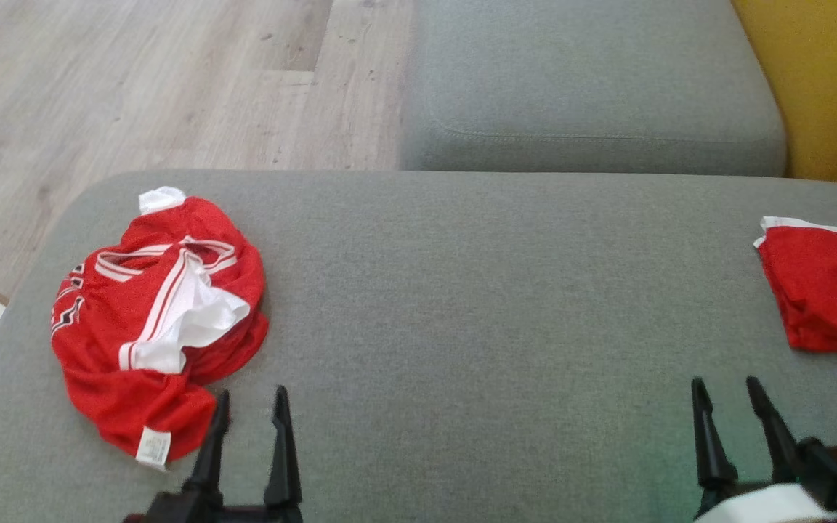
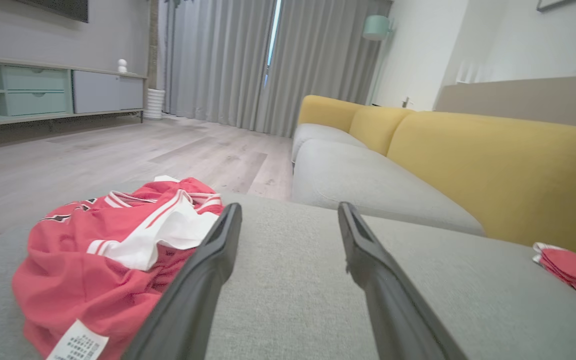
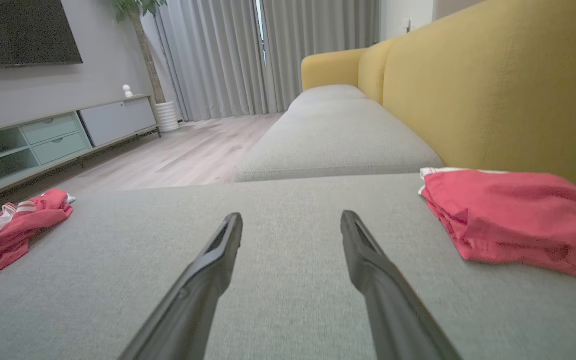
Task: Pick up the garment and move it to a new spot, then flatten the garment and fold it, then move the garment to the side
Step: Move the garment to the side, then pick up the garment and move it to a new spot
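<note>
A crumpled red garment (image 1: pixel 153 319) with white trim and a white label lies on the left part of the grey cushion (image 1: pixel 462 305); it shows too in the left wrist view (image 2: pixel 103 250) and far left in the right wrist view (image 3: pixel 13 230). My left gripper (image 1: pixel 253 407) stands open just right of the garment's near edge, holding nothing. My right gripper (image 1: pixel 726 396) is open over bare cushion at the lower right. A second red garment (image 1: pixel 825 290), folded, rests at the cushion's right edge (image 3: pixel 513 220).
A second grey seat cushion (image 1: pixel 593 87) lies beyond the first, with the yellow sofa back (image 1: pixel 825 87) on the right. Wooden floor (image 1: pixel 135 80) runs along the left. A low cabinet (image 2: pixel 43 90) and curtains (image 2: pixel 248 60) stand across the room.
</note>
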Motion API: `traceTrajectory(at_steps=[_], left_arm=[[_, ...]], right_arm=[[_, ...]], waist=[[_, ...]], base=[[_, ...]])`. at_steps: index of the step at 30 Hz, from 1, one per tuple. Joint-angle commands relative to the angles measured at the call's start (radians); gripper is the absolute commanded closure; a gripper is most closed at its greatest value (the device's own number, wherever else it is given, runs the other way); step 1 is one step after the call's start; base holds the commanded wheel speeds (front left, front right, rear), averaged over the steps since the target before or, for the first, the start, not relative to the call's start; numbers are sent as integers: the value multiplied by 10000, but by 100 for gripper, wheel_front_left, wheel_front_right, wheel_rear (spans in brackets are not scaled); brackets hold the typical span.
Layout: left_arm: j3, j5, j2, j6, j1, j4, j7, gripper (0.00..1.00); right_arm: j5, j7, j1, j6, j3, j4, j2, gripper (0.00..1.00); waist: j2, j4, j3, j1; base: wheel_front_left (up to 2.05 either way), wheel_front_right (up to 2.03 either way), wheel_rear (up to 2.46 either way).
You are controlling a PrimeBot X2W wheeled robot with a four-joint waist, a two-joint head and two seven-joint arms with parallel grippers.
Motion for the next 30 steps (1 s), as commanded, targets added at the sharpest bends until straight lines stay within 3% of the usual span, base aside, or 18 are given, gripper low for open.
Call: traceTrajectory(at_steps=[1, 3, 22, 30], left_arm=[[307, 160, -34, -91, -278, -318, -65, 0], [331, 464, -34, -256, -112, -264, -65, 0], [412, 651, -34, -126, -15, -190, -65, 0], [353, 826, -34, -148, -97, -105, -65, 0]], right_arm=[[-71, -119, -286, -9, 135, -275, -67, 0], [-234, -119, -75, -9, 151, -412, 14, 0], [-294, -120, 103, -9, -7, -512, 162, 0], [-509, -120, 152, -9, -65, -505, 234, 0]], waist=[[-1, -74, -55, 3], [-1, -193, -113, 3], [-1, -642, -193, 3], [-1, -538, -255, 3]], base=[[0, 0, 0], [0, 0, 0], [0, 0, 0], [0, 0, 0]])
